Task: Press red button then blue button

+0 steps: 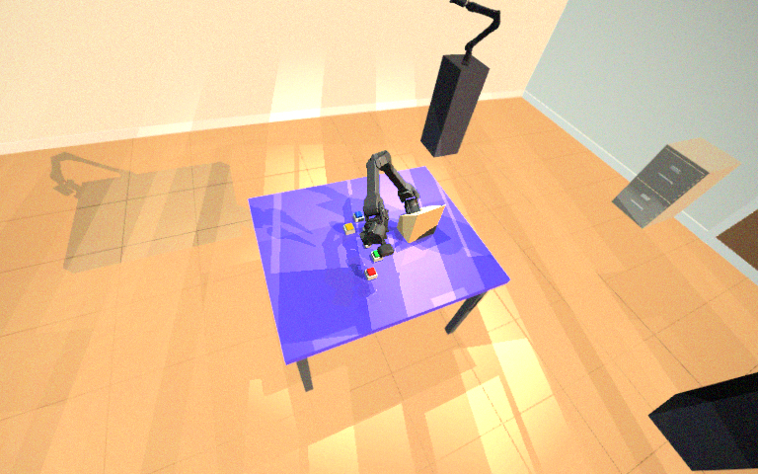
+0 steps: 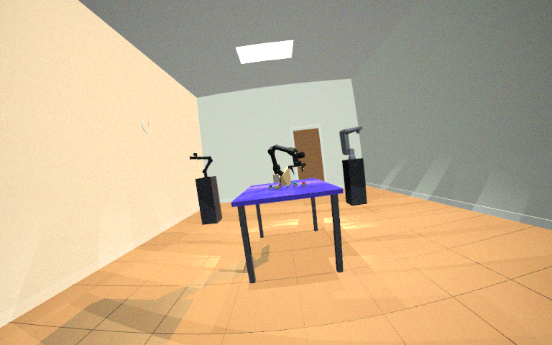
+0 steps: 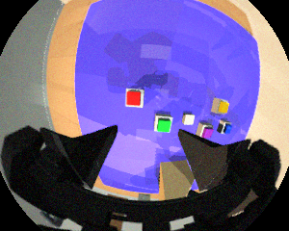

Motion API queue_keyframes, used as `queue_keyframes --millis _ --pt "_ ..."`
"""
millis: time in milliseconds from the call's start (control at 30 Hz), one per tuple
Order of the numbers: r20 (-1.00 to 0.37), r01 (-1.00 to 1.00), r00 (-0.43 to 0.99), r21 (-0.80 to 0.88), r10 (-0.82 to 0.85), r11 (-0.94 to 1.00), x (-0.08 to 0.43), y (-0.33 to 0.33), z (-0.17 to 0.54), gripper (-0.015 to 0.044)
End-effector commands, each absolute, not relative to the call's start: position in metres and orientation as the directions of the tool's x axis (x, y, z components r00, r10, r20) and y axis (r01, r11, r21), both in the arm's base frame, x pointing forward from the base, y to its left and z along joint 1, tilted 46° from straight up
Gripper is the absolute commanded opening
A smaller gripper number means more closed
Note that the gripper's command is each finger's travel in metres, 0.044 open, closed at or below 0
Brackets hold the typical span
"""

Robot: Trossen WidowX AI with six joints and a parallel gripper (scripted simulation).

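Observation:
The red button [image 1: 371,272] [image 2: 303,184] [image 3: 134,98] sits in a white housing and looks unpressed. The blue button [image 1: 358,215] [image 2: 271,187] [image 3: 227,128] is at the far side of the group, at the right in the wrist view, and nothing touches it. My gripper [image 1: 376,246] [image 2: 297,172] [image 3: 148,130] is open and empty, well above the table. In the wrist view the red button lies ahead of the fingertips, a little left of their middle, and the blue button lies beyond the right finger.
The green button [image 1: 376,255] [image 3: 164,124] is near red. The yellow button [image 1: 348,227] [image 3: 222,106] and magenta button [image 3: 207,132] are near blue. A small white block [image 3: 188,118] lies between green and magenta. A tan slanted panel [image 1: 424,223] [image 3: 176,179] stands by the arm's base.

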State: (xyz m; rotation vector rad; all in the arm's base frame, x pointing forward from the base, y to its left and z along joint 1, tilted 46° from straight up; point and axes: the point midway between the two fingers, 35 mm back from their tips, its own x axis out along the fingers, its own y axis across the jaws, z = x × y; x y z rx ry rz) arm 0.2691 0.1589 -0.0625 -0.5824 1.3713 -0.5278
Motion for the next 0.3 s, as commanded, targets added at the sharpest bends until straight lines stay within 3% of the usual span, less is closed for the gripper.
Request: queue_keyframes --millis 0,267 --pt "-0.711 0.019 0.122 -0.696 -0.693 0.718 0.2426 0.1839 -0.0945 0.0400" --pt "-0.709 0.019 0.123 -0.698 -0.694 0.716 0.2411 0.1852 -0.0962 0.0400"
